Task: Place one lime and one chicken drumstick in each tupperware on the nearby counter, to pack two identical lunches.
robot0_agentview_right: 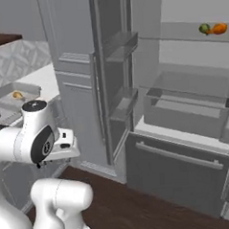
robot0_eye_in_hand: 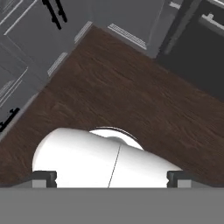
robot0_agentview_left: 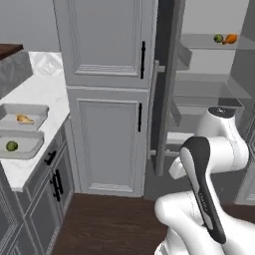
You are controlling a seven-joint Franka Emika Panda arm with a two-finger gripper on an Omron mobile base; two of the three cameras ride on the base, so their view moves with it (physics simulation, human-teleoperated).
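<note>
A: Where are the task's things to be found?

B: On the counter (robot0_agentview_left: 42,92), near its front edge, two tupperware trays are set side by side. A lime (robot0_agentview_left: 12,146) is seen in the nearer tupperware (robot0_agentview_left: 30,149), a chicken drumstick (robot0_agentview_left: 24,119) in the farther tupperware (robot0_agentview_left: 37,110). A second lime (robot0_agentview_left: 218,38) and second drumstick (robot0_agentview_left: 230,39) lie touching on the upper fridge shelf (robot0_agentview_left: 199,44), toward its right end.

A: How should they be handled?

B: The lime is judged firm, round and liable to roll, best pinched across its middle. The drumstick is judged softer, perhaps slippery, best taken at its thick part.

A: And the arm?

B: It is folded low before the open fridge; the gripper (robot0_eye_in_hand: 112,179) is pointed at the wooden floor (robot0_eye_in_hand: 131,87), fingers spread fully apart, nothing held
</note>
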